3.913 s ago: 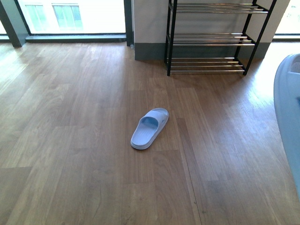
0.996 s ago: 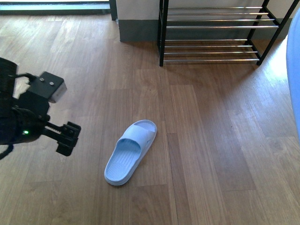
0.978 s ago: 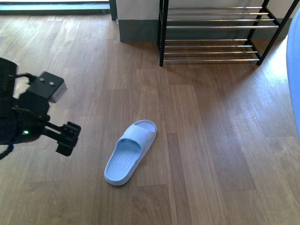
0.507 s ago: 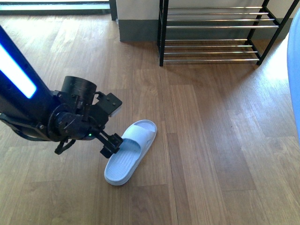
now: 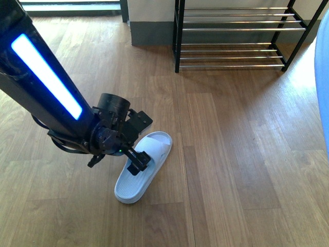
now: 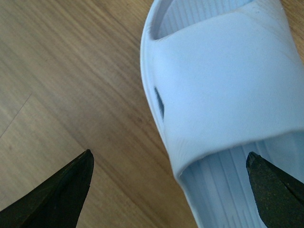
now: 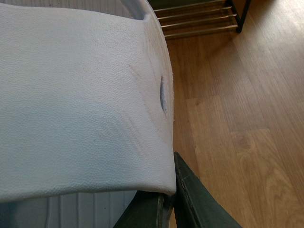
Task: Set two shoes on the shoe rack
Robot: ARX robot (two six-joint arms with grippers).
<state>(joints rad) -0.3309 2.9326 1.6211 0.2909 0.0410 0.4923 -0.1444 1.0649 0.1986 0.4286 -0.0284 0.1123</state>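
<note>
Downward, left fingers (image 6: 61,190) perhaps astride slide (image 6: 223,80).

Counted two pale foam slides: one slide on the floor (image 5: 141,174), a second slide (image 7: 80,104) at the right gripper (image 7: 168,209); counted one shoe rack (image 5: 177,36), with two rod shelves (image 5: 231,57) in view; saw one arm (image 5: 46,77) in the front view, the left, bearing one left gripper (image 5: 138,163); saw two dark fingertips (image 6: 66,185) in the left wrist view.
</note>
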